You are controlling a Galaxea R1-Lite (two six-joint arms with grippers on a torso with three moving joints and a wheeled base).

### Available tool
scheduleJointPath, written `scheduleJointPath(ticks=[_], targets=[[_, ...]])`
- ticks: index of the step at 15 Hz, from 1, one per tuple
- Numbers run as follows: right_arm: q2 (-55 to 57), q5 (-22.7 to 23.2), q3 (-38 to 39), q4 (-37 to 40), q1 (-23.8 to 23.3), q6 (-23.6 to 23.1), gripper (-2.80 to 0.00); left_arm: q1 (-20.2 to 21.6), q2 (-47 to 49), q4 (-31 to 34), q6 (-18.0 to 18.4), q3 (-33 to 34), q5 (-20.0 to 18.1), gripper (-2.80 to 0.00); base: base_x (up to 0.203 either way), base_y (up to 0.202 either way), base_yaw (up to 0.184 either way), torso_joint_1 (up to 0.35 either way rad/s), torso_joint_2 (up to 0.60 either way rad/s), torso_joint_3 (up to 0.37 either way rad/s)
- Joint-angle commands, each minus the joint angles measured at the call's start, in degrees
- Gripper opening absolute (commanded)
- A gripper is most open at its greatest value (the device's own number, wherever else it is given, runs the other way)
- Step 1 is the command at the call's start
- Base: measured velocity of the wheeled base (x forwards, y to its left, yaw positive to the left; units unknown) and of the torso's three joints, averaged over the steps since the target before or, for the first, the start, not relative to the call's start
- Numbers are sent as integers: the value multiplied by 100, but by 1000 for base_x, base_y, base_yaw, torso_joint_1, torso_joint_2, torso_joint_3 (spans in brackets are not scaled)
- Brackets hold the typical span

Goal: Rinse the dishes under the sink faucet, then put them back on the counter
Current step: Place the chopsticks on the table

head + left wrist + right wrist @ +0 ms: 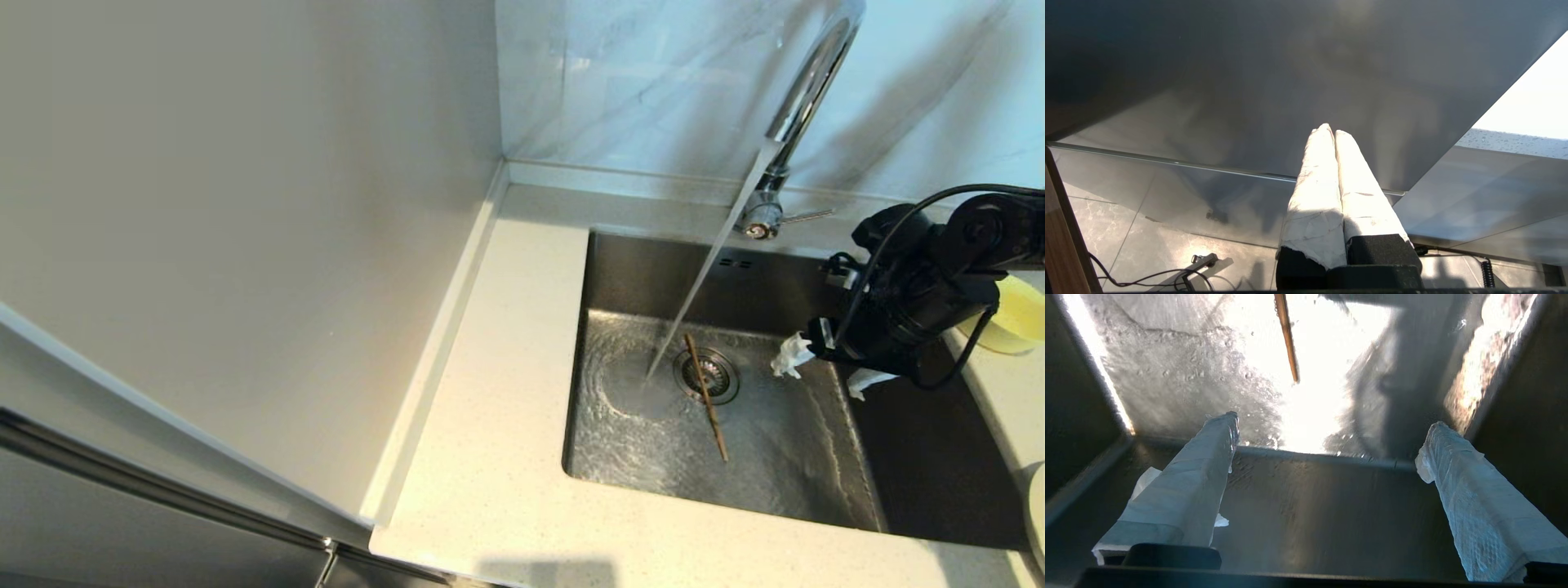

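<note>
Water is running from the chrome faucet (804, 98) at the upper right of the head view, a slanted stream landing on the floor of the steel sink (620, 269) just left of the round drain strainer (707, 376). The chopsticks (706, 398) lie on the sink floor, right across the strainer, running from near the stream down toward the lower middle of the basin. It looks like one stick from here, could be two lying together, hard to say.

The right gripper (824, 366) hangs inside the sink on the right side of the frame, fingers spread wide with nothing between them. In the right wrist view the two wrapped fingers (1188, 490) stand far apart, with the chopsticks' tip up at the top centre, well apart from them.

The pale-yellow bowl (1016, 314) sits on the speckled counter (490, 457) at the right edge, partly hidden behind the arm.

The left gripper (1331, 132) is parked low beside a cabinet, fingers pressed together, holding nothing.
</note>
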Motion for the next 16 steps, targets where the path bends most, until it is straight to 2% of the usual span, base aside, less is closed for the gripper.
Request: scheduleJointPath(ticks=[1, 5, 8, 13, 16], targets=[[177, 6, 7, 5, -8, -81, 0, 0, 0, 2, -1, 0, -2, -280, 0, 0, 0, 0, 0, 0], [460, -16, 111, -329, 42, -89, 0, 0, 0, 2, -1, 0, -2, -280, 0, 0, 0, 0, 0, 0], [543, -449, 701, -1398, 85, 146, 0, 0, 0, 2, -1, 0, -2, -280, 0, 0, 0, 0, 0, 0], [658, -1268, 1765, -3539, 100, 176, 0, 0, 0, 2, -1, 0, 0, -280, 0, 0, 0, 0, 0, 0], [680, -1417, 1959, -3844, 266, 159, 0, 0, 0, 2, -1, 0, -2, -280, 0, 0, 0, 0, 0, 0]])
